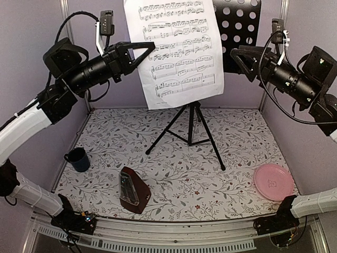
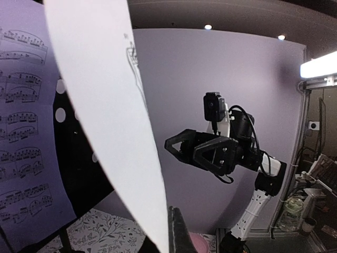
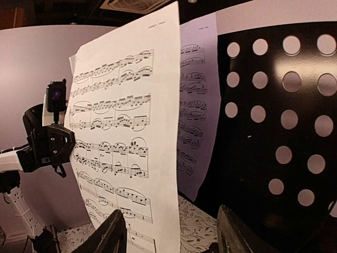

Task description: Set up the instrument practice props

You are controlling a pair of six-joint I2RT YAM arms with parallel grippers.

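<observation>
Stand (image 1: 189,126) upright, its desk (image 1: 239,21) between my grippers. Front sheet (image 1: 179,52) hangs askew, its edge pinched in my left gripper (image 1: 149,48); second sheet (image 3: 197,105) sits behind it. Right gripper (image 1: 235,55) wide, empty, beside the desk. Metronome (image 1: 131,190) well below my left. Step, I judge: seating the sheets. Next: square the sheet, then release.

The floral-covered bench (image 1: 231,158) carries a dark blue mug (image 1: 78,158) at left, a metronome (image 1: 133,190) near the front, seemingly tilted, the tripod (image 1: 190,129) mid-bench, and a pink plate (image 1: 274,181) at right.
</observation>
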